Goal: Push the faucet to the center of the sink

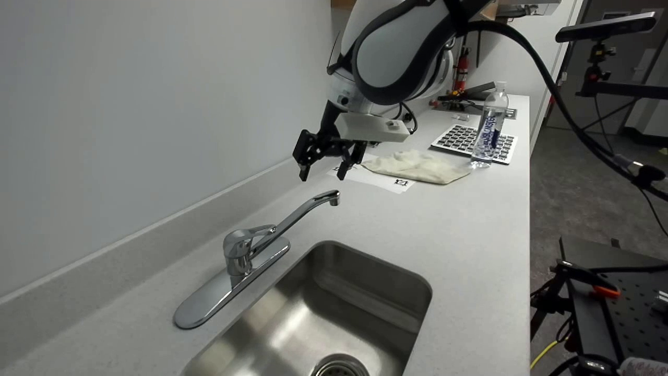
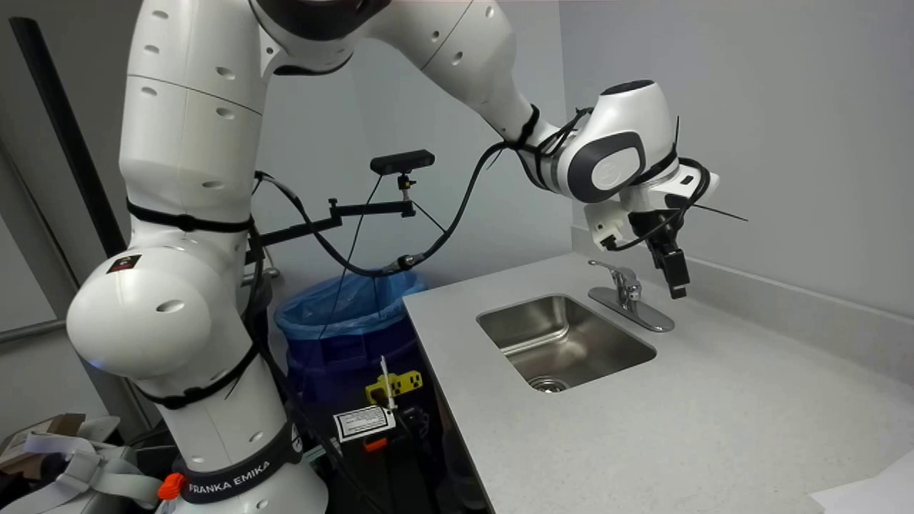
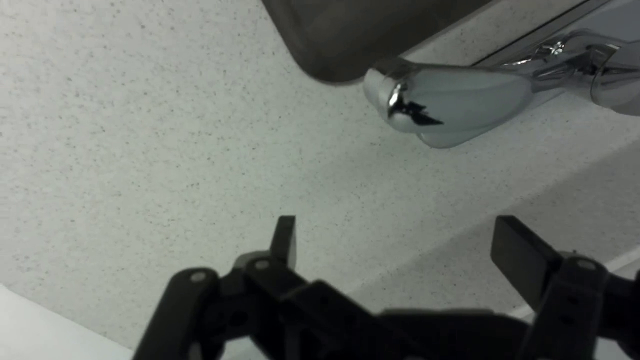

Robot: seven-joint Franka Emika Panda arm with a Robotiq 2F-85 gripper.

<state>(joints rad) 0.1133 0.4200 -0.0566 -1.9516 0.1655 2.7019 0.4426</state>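
The chrome faucet [image 1: 295, 219] stands on its base plate between the wall and the steel sink [image 1: 360, 271]. Its spout slants away from its body, with its tip over the counter beyond the basin's corner. The faucet [image 2: 628, 289] and sink [image 2: 525, 325] also show in an exterior view. In the wrist view, the faucet [image 3: 465, 100] is at upper right and the sink corner [image 3: 350, 40] at the top. My gripper [image 1: 322, 175] hangs above the counter past the spout tip, apart from it. In the wrist view its fingers [image 3: 395, 225] are wide apart with nothing between them.
A wall with a low backsplash [image 1: 156, 230] runs behind the faucet. Further along the counter are white paper [image 1: 383, 180], a pale cloth [image 1: 417, 166], a flat board with a grid of black squares and an upright bottle [image 1: 490, 128]. A blue bin [image 2: 335, 314] stands off the counter.
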